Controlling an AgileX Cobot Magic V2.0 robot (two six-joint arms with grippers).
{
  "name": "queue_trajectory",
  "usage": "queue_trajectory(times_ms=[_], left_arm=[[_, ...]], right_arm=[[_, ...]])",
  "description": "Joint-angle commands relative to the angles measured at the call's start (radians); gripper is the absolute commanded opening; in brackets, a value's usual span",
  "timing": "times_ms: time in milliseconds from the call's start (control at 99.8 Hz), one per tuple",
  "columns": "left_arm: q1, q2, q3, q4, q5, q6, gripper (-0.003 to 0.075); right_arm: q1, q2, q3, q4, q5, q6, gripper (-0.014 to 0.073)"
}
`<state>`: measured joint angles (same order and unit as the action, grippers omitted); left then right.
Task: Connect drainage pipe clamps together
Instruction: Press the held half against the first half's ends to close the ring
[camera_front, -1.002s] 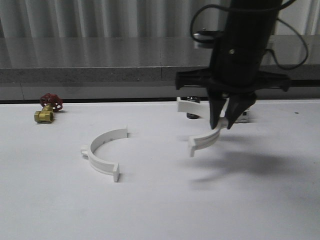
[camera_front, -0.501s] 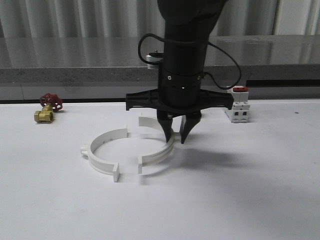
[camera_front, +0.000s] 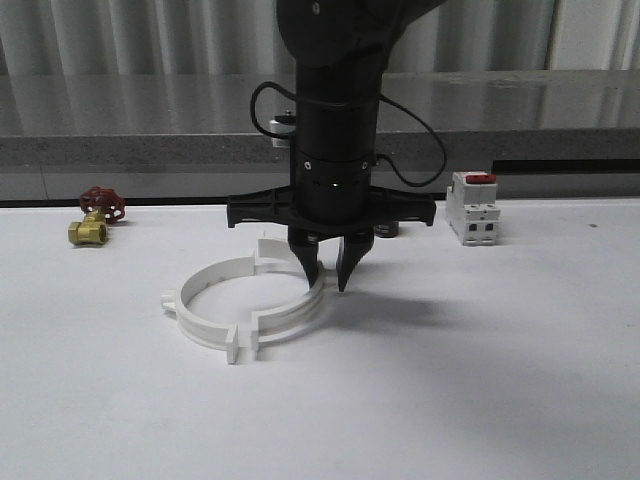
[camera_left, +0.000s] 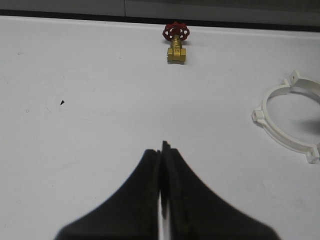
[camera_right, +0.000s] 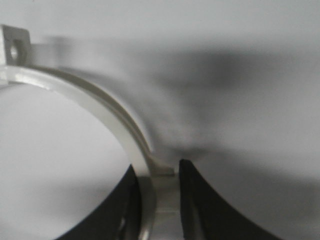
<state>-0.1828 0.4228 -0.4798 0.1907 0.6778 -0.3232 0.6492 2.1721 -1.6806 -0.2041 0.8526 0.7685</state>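
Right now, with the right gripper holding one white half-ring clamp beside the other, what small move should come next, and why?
Probably nudge the held white plastic half-ring clamp slightly leftward: the right gripper grips it mid-arc, and its end tabs seem just short of the resting half-ring clamp.

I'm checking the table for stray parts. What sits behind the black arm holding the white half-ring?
Behind the arm, a small dark object peeks out beside it, mostly covered, so its kind is unclear. The right pincer grips the half-ring; a red-topped switch block stands farther right.

No readable text anywhere here. The switch block (camera_front: 473, 208) shows a red top but no legible marking. The brass valve (camera_left: 176, 42) bears no readable lettering.
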Motion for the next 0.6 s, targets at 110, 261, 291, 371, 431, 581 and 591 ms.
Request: queue_trajectory(times_ms=[110, 261, 291, 371, 431, 581, 591], left_arm=[[0.005, 0.005, -0.027, 0.005, -0.059, 0.001, -0.002], [0.005, 0.005, -0.027, 0.005, -0.059, 0.001, -0.002], [0.005, 0.005, -0.027, 0.005, -0.059, 0.001, -0.002], [0.005, 0.005, -0.027, 0.005, -0.059, 0.001, -0.002], [0.005, 0.005, -0.027, 0.005, -0.059, 0.001, -0.002], [0.005, 0.005, -0.027, 0.005, -0.059, 0.001, -0.002], [0.005, 0.005, -0.027, 0.005, -0.059, 0.001, -0.002]], right_arm=[[0.004, -0.032, -0.029, -0.023, -0.012, 0.02, 0.0057], [0.006, -0.02, -0.029, -0.012, -0.014, 0.03, 0.0057], [0.006, -0.018, -0.029, -0.01, -0.015, 0.034, 0.0057], [0.006, -0.018, -0.029, -0.002, -0.024, 0.044, 0.0057], [0.006, -0.018, -0.029, 0.005, -0.03, 0.045, 0.0057], [0.006, -0.018, -0.029, 0.03, -0.034, 0.045, 0.0059], [0.006, -0.018, -0.029, 0.031, -0.034, 0.045, 0.0059]])
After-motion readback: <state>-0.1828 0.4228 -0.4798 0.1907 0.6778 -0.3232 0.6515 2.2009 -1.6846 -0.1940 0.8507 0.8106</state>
